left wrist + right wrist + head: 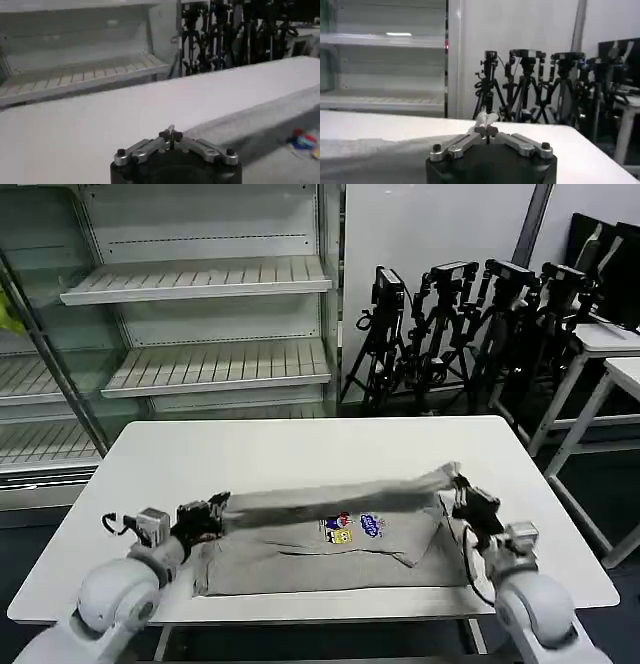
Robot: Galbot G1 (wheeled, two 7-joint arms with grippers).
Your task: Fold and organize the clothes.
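Nearest, the left gripper [213, 511] and right gripper [458, 487] each have their jaws clamped on an end of the grey T-shirt [330, 534], lifting its far edge as a taut fold above the white table [300, 449]; the rest lies flat, cartoon print [352, 527] showing.

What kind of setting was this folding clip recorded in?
Probably a lab or test room: bare retail shelving, a row of camera tripods, and a white table holding the T-shirt.

White rectangular table [300, 449], bearing one light grey T-shirt [330, 559] with a small cartoon print, spread flat along the near edge, rear part lifted.
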